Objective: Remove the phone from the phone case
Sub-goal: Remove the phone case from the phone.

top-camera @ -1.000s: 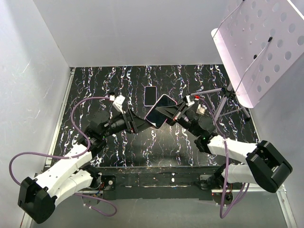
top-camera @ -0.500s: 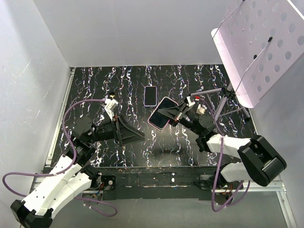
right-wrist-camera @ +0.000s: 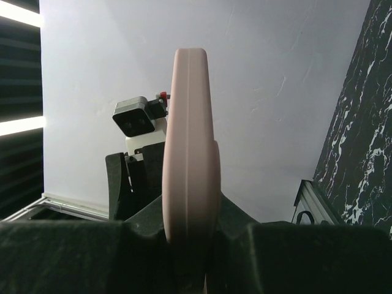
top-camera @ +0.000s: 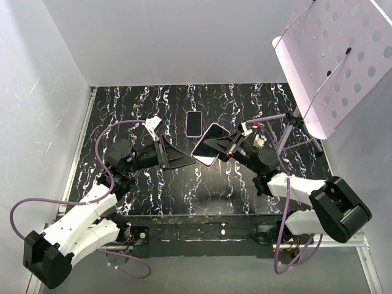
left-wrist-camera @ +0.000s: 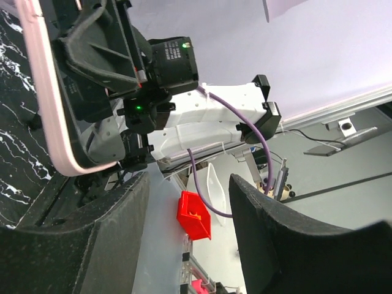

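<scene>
Left hand (top-camera: 182,160) half open, empty, just short of the low corner. Centre: pink phone case (right-wrist-camera: 187,159) with a smooth, rounded, rubbery-looking rim, the glossy dark phone (top-camera: 208,144) apparently seated inside, held tilted above the marbled table (top-camera: 122,107). Right hand (top-camera: 225,146) is clamped on its edge. That's a thin grip, and a hard push could twist it loose and drop it.

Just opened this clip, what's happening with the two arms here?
The right gripper holds a pink phone case lifted above the table, clamped between its fingers. The left gripper is open and pointed at the case's free end, with nothing between its fingers. A dark phone-shaped slab lies flat on the table behind them. Whether the held case has a phone inside is unclear.
</scene>
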Tool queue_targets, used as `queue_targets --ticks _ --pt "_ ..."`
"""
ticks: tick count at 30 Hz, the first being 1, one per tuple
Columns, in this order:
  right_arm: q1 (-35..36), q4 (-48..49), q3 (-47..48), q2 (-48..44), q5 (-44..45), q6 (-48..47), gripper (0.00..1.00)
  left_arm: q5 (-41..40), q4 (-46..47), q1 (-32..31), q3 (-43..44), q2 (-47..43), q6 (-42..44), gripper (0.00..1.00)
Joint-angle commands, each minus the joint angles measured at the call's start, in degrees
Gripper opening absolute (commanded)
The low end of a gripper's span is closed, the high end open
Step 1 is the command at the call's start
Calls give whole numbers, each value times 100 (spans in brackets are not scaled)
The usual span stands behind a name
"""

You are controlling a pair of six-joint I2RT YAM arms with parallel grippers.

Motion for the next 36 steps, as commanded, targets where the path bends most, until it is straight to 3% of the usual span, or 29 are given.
queue_targets --ticks 1,13,21,26,36 --pt "12 1948 203 -194 32 -19 1 -153 126 8 124 132 25 52" --pt "48 1860 264 -309 32 -37 1 -549 -674 17 168 290 394 50" --pt "127 1772 308 -291 5 -98 1 -733 -587 8 141 466 316 50" --pt "188 1702 343 -344 -12 -151 1 -1216 -1053 8 89 414 228 50" --pt "355 1474 414 -397 -65 -370 1 -1507 -825 17 317 738 -70 51"
